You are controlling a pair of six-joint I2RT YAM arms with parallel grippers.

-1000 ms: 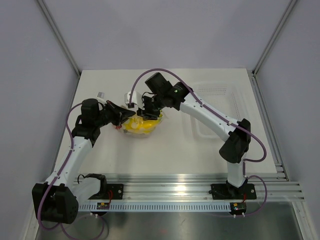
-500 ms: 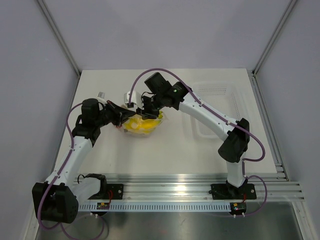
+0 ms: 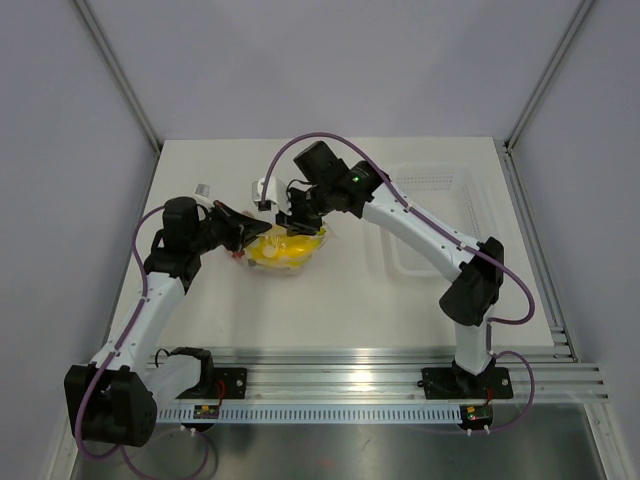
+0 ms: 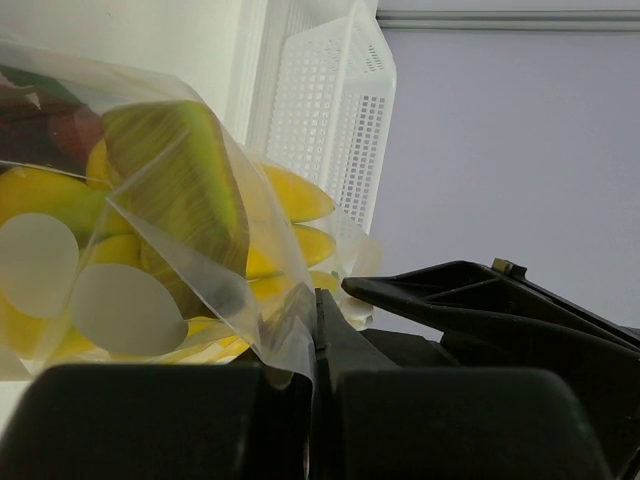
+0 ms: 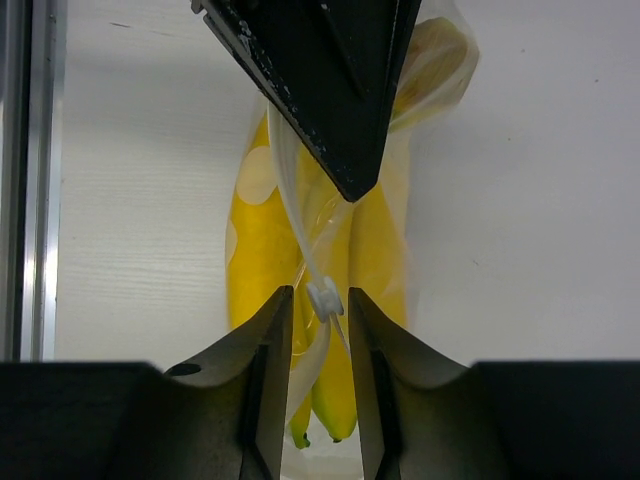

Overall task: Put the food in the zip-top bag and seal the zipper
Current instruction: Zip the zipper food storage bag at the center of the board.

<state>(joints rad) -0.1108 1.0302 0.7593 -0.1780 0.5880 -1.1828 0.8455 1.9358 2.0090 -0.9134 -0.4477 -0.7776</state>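
Left gripper [image 4: 312, 345] pressed together on the zip-top bag [image 4: 170, 190] edge, bananas [image 4: 290, 195] bagged just beyond its fingers. Right gripper [image 5: 318, 300] part open, its fingers either side of the zipper [image 5: 300, 240] slider directly over the bananas.

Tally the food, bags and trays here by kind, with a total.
zip-top bag: 1
banana bunch: 1
red fruit cluster: 1
perforated tray: 1
Total: 4
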